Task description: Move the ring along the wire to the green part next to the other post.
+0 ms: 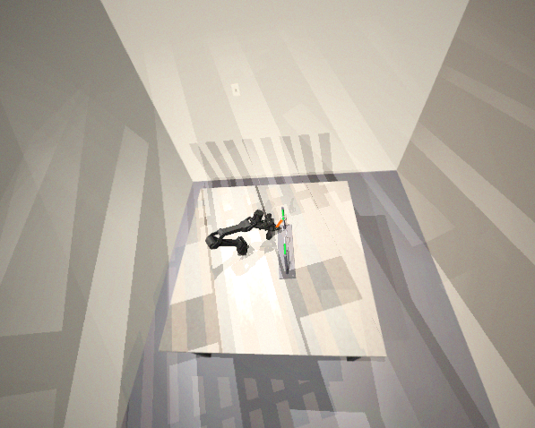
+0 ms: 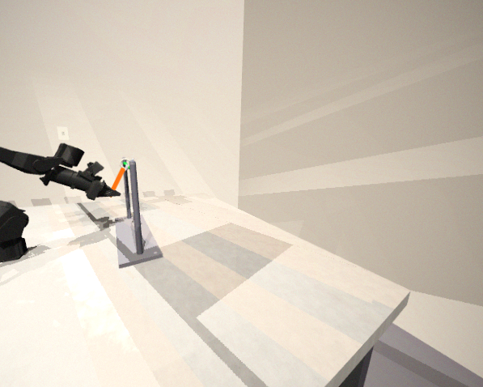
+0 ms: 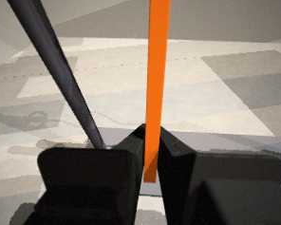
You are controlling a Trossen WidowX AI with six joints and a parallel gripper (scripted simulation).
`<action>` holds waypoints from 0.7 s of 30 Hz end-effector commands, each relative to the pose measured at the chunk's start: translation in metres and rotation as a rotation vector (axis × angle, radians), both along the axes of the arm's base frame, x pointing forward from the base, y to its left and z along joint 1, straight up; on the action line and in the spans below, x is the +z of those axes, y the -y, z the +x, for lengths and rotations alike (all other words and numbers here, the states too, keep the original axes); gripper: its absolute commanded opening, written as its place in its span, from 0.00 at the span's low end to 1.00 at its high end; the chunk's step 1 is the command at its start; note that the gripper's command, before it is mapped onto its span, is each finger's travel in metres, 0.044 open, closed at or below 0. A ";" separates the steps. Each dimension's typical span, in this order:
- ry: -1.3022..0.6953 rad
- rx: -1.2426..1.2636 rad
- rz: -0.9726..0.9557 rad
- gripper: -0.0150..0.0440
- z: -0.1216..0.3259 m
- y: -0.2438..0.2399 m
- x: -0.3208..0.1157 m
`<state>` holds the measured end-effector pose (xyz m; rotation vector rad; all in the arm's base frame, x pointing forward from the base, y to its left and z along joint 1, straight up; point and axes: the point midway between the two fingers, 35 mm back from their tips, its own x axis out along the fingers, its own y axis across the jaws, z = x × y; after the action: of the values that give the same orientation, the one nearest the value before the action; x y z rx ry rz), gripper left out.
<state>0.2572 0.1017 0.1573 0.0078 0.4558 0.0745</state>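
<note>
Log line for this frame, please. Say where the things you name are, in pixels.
gripper (image 1: pixel 276 227) (image 2: pixel 117 193) (image 3: pixel 150 128): shut on orange handle (image 1: pixel 280 223) (image 2: pixel 118 179) (image 3: pixel 157 70) | handle: slanting up to ring (image 2: pixel 124 163) | release: not yet done
</note>
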 end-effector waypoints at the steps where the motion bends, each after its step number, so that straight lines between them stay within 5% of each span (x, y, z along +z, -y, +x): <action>1: -0.002 -0.006 -0.002 0.00 0.001 -0.004 -0.001; 21: -0.002 -0.005 -0.002 0.00 0.001 -0.007 -0.011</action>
<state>0.2575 0.1097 0.1491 0.0087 0.4548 0.0770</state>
